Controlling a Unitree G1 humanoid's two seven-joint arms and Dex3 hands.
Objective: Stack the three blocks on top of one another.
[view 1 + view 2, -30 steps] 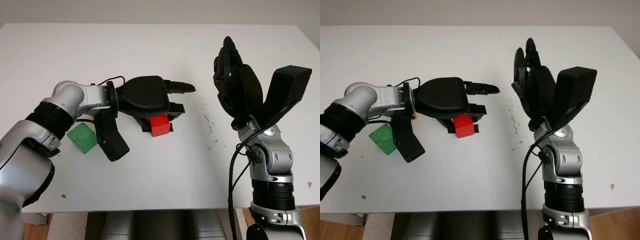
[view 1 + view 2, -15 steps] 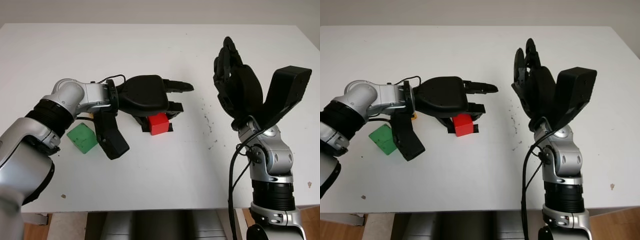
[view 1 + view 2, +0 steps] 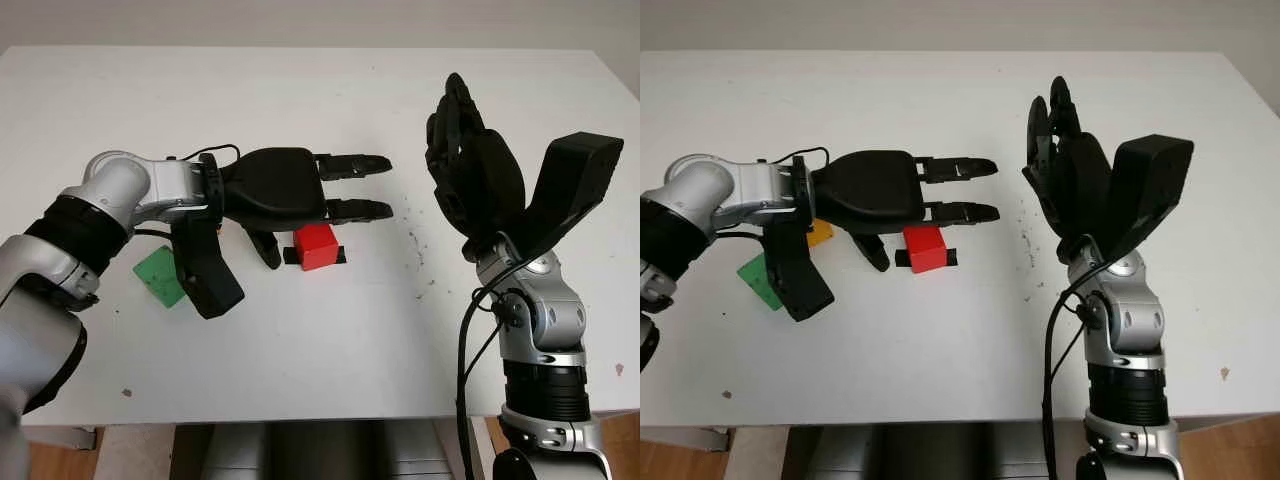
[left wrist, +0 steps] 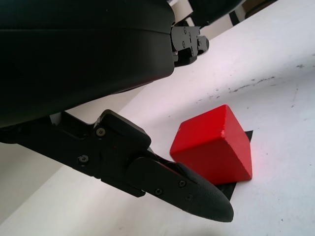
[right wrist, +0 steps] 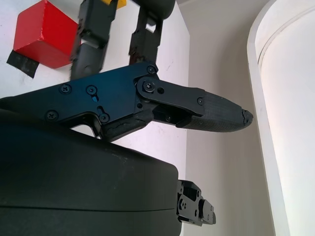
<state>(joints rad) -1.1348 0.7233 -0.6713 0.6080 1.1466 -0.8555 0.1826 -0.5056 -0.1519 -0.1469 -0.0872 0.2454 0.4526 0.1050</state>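
Note:
A red block (image 3: 318, 246) sits on a black tape mark (image 3: 341, 256) near the table's middle; it also appears in the left wrist view (image 4: 214, 145). My left hand (image 3: 345, 200) hovers open just above and left of it, two fingers stretched out past the block and the thumb (image 3: 266, 250) down at its left, nothing held. A green block (image 3: 158, 278) lies on the table to the left, partly behind my left forearm. A yellow block (image 3: 820, 233) peeks out behind the left hand. My right hand (image 3: 475, 170) is raised open at the right, well apart from the blocks.
The white table (image 3: 330, 340) has open room in front of the red block and between the two hands. Dark specks (image 3: 415, 240) dot the surface right of the red block. The table's front edge runs near the bottom.
My left hand's fingers have uncurled from around the red block and the hand has drawn back slightly to the left. The red block stays on its tape mark. The right arm has not moved.

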